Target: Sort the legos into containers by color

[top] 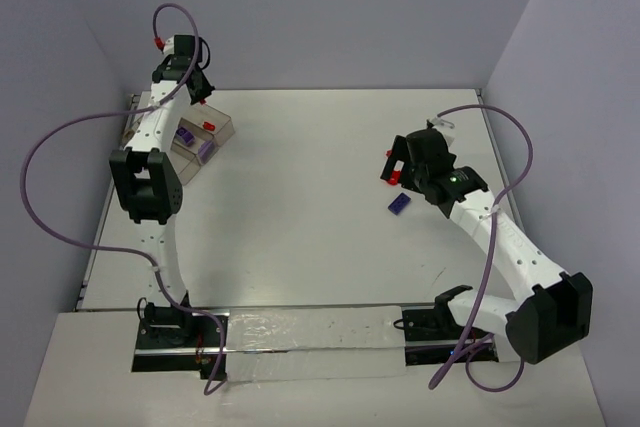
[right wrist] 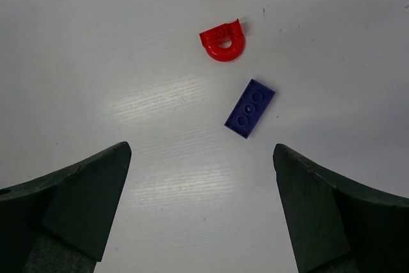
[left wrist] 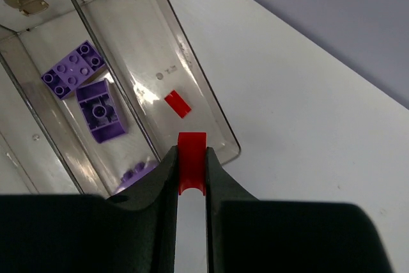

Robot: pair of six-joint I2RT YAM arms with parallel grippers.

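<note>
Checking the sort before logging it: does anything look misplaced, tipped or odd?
Nothing is missorted. The tray holds purple bricks in one compartment, a red piece in the next. One purple brick lies underside up, harmless. The left gripper grips a red brick. A purple plate and red arch lie loose on the table, unsorted.

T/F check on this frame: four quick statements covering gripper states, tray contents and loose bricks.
1. The left gripper is shut on a red brick. True.
2. The right gripper holds the purple plate. False: its jaws are open and the plate lies on the table ahead of them.
3. In the tray, the small red piece shares a compartment with the purple bricks. False: they sit in neighbouring compartments.
4. A rounded red piece lies on the table near the purple plate. True.
</note>
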